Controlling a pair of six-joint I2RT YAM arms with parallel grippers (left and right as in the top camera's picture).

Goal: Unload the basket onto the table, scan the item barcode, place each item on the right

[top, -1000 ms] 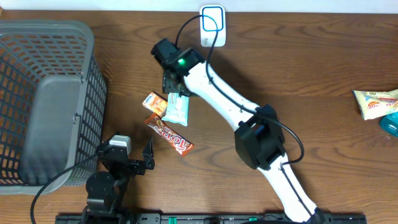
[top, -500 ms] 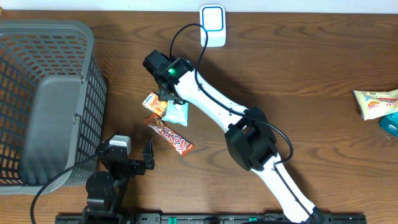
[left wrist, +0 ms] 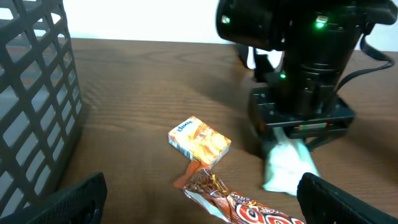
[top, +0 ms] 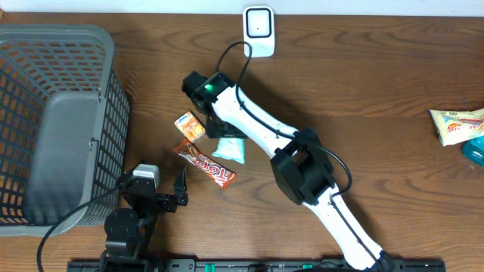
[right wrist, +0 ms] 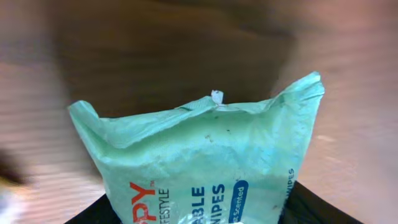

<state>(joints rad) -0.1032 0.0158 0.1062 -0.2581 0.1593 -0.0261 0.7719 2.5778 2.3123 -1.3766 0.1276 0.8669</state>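
Moved: wipes pack [top: 228,149], nearer and rightward on worktop [top: 378,75]
Right gripper [left wrist: 292,134]: over it; I cannot tell its grip
Left gripper [left wrist: 202,180]: apart

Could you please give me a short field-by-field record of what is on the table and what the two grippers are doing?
Scanner: white scanner at the table's far edge
Right gripper: right gripper down on the green wipes pack; firm grip not clear
Left gripper: left gripper open, near the basket, holding nothing
Nearby items: orange box and candy bar beside the pack
Far right: snack packets
Barcode: none visible in any view
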